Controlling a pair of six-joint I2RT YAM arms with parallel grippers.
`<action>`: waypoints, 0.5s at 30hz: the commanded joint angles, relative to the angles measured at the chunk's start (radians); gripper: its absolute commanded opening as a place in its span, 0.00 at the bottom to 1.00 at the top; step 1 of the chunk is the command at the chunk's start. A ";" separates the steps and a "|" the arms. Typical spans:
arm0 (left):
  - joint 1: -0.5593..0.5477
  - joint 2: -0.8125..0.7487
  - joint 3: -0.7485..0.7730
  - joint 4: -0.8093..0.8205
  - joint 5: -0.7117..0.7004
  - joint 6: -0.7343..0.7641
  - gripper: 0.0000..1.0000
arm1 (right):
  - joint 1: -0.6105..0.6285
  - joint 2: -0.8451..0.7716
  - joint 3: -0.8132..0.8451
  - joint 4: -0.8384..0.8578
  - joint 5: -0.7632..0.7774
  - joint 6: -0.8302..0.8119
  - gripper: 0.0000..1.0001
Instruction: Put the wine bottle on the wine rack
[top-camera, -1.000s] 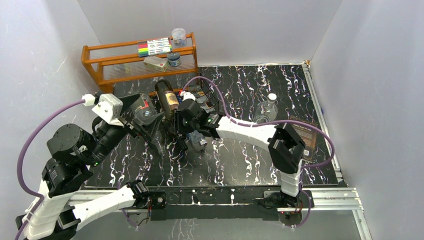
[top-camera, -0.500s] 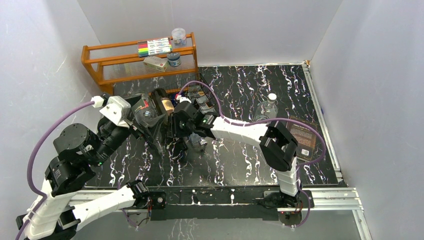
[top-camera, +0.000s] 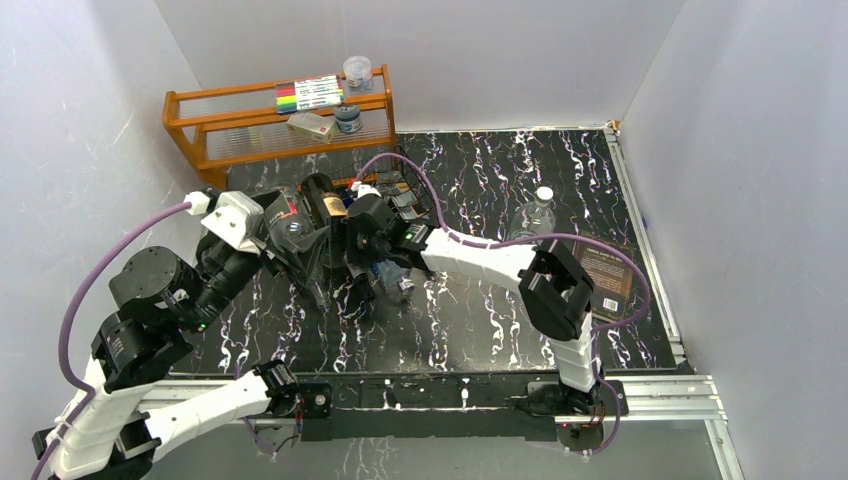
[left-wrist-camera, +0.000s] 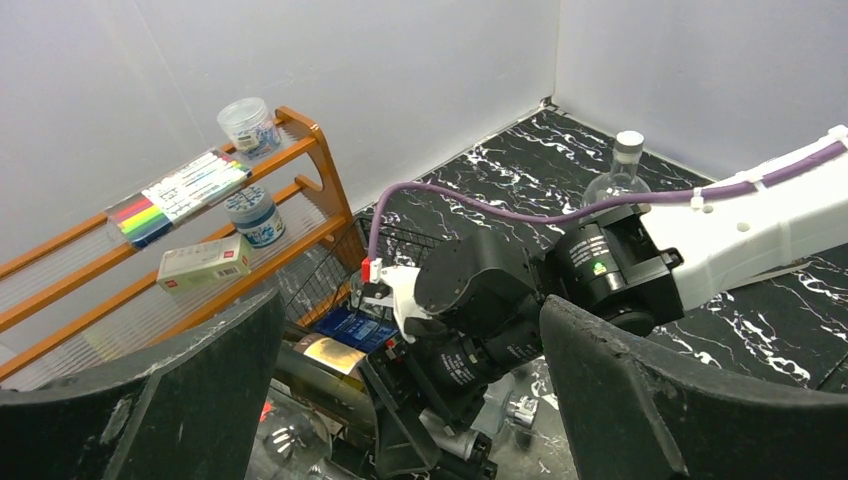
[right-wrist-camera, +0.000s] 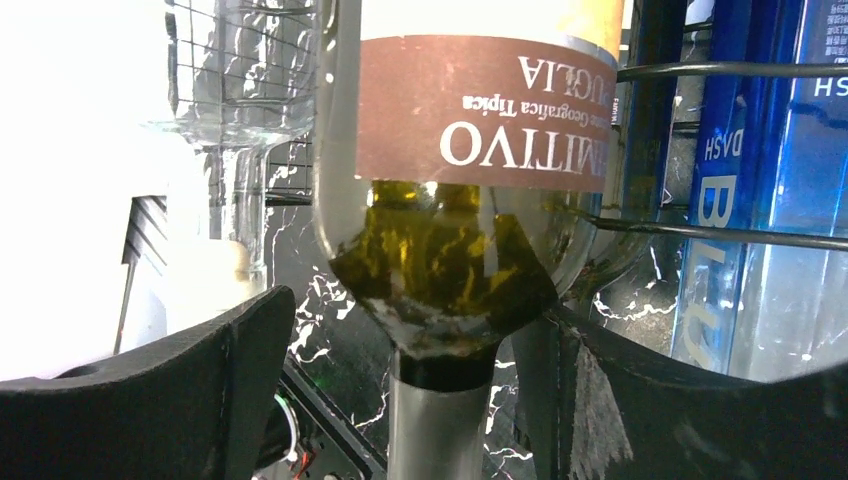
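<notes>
The wine bottle (top-camera: 324, 197), dark green with a brown and gold label, lies on its side among the wires of the black wine rack (top-camera: 412, 188). Its silver-foiled neck points at my right wrist camera. In the right wrist view the wine bottle (right-wrist-camera: 450, 250) rests against the rack wires (right-wrist-camera: 720, 70). My right gripper (right-wrist-camera: 420, 312) is open, one finger on each side of the neck, with gaps showing. My right gripper (top-camera: 354, 272) hides the neck from above. My left gripper (left-wrist-camera: 415, 305) stands open and empty just left of the bottle, facing the right wrist.
A clear glass bottle (right-wrist-camera: 240, 100) and a blue bottle (right-wrist-camera: 745, 200) lie on either side of the wine bottle. A clear bottle (top-camera: 536, 214) stands at mid-right. The orange wooden shelf (top-camera: 200, 103) with markers and jars stands behind. A dark booklet (top-camera: 610, 268) lies at the right.
My right gripper has gone from shut on the bottle neck to open. The bottle has shifted slightly left in the rack. My left arm has edged right.
</notes>
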 joint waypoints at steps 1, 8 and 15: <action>-0.001 0.010 0.025 -0.001 -0.033 0.010 0.98 | -0.004 -0.126 -0.015 0.066 0.014 -0.035 0.91; -0.001 0.027 0.047 0.000 -0.032 -0.009 0.98 | -0.029 -0.331 -0.146 0.073 0.076 -0.070 0.98; -0.001 0.045 -0.061 0.005 0.069 -0.109 0.98 | -0.055 -0.719 -0.285 -0.174 0.502 -0.171 0.97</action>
